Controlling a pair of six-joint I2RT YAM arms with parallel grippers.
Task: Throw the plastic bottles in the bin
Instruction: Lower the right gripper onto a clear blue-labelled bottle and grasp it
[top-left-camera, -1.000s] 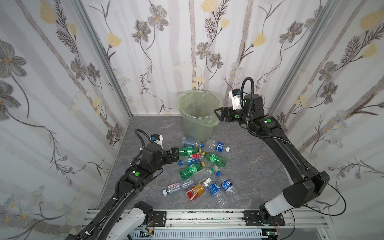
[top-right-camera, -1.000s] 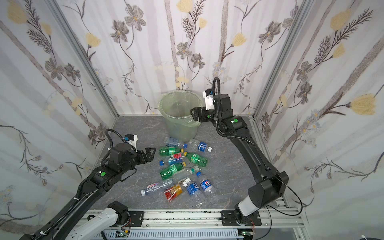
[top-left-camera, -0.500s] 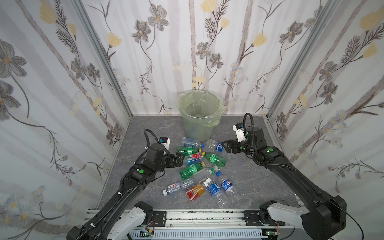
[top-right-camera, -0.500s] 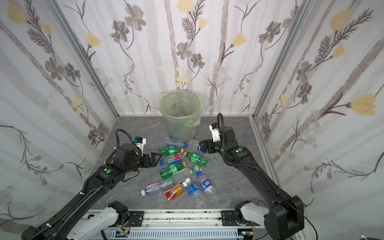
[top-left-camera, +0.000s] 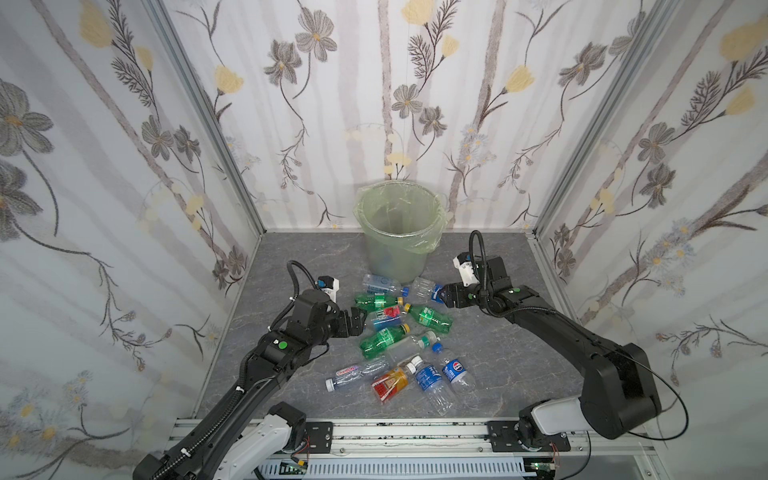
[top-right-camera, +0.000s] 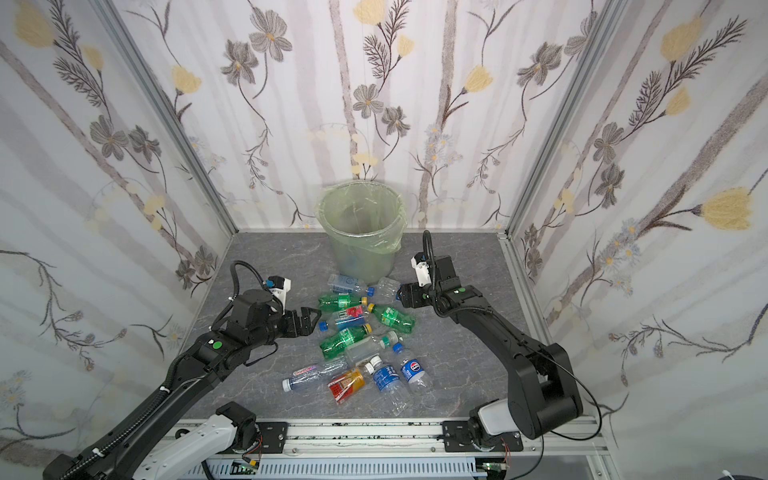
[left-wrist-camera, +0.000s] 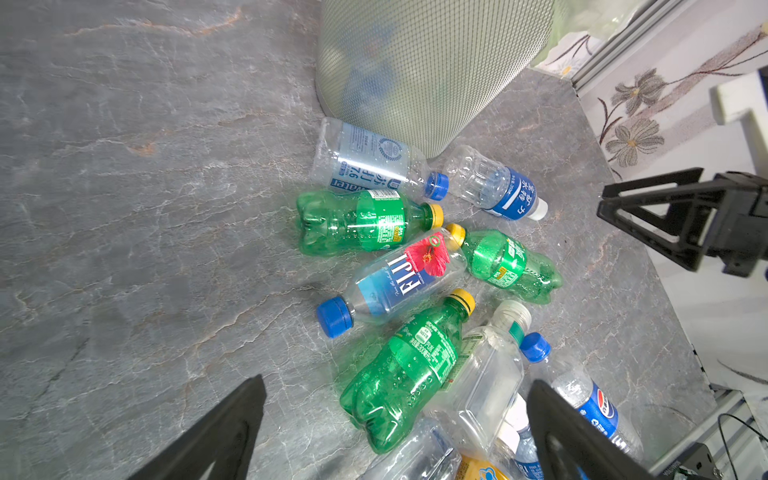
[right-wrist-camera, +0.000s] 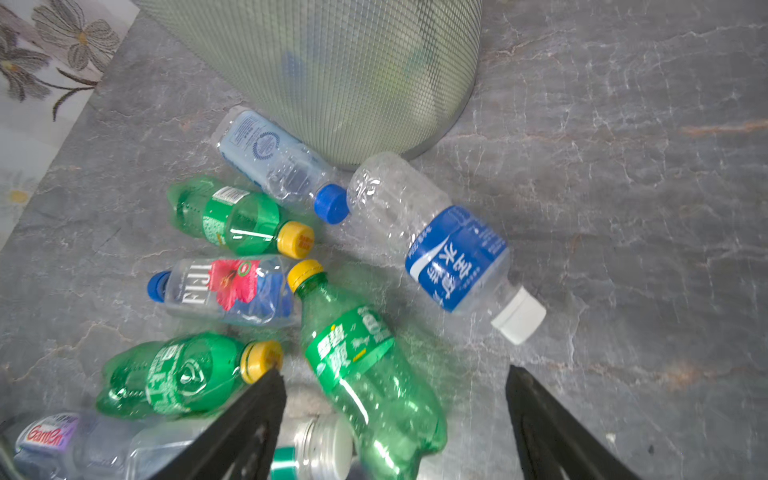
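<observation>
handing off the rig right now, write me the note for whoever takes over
Left end effector: open, empty, low beside the Fiji bottle.
Right end effector: open, empty, low by the white-capped bottle.
Bin: upright at the back wall. Blurred bottle shapes show through its side, count unclear.
Done: some bottles seem to be binned.
Left: about eleven plastic bottles lie in a pile on the table in front of the bin. None is gripped.
</observation>
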